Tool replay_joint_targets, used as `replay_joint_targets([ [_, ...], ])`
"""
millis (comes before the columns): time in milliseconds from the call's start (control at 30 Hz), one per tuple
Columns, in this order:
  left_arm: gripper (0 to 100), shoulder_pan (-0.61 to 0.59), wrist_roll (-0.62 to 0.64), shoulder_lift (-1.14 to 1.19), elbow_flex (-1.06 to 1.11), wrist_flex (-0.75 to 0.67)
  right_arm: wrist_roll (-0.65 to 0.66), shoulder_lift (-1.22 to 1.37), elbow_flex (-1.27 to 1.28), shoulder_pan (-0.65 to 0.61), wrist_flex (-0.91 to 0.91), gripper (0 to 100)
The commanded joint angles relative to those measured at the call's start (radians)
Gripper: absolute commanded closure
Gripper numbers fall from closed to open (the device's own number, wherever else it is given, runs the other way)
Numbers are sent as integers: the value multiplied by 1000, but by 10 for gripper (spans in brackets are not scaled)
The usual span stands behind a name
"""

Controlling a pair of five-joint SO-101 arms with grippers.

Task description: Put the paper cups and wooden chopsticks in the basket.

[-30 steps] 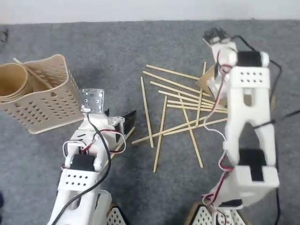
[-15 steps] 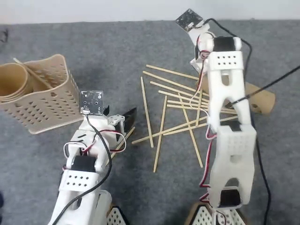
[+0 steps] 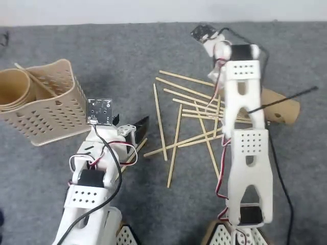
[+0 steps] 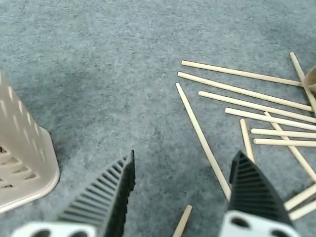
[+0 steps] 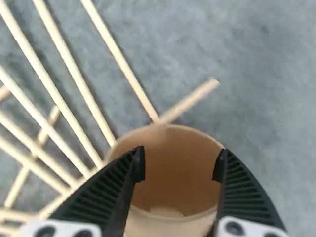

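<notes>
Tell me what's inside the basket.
Stacked paper cups sit at the left end of the basket, with one chopstick leaning across the opening. Its floor is hidden by the cups and walls.

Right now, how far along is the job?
Done: stacked cups and one chopstick sit in the basket. In hand: nothing gripped; the right gripper is open at the mouth of a cup lying on its side, the left gripper open too. Left: that cup and the scattered chopsticks.
</notes>
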Motion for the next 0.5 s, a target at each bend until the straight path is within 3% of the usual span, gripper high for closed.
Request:
replay_joint_targets([
  [0, 706, 6, 9, -14, -8, -23, 17, -27, -117, 61, 82, 757],
  [467, 706, 6, 8, -14, -8, -23, 17, -328, 244, 300, 84, 757],
])
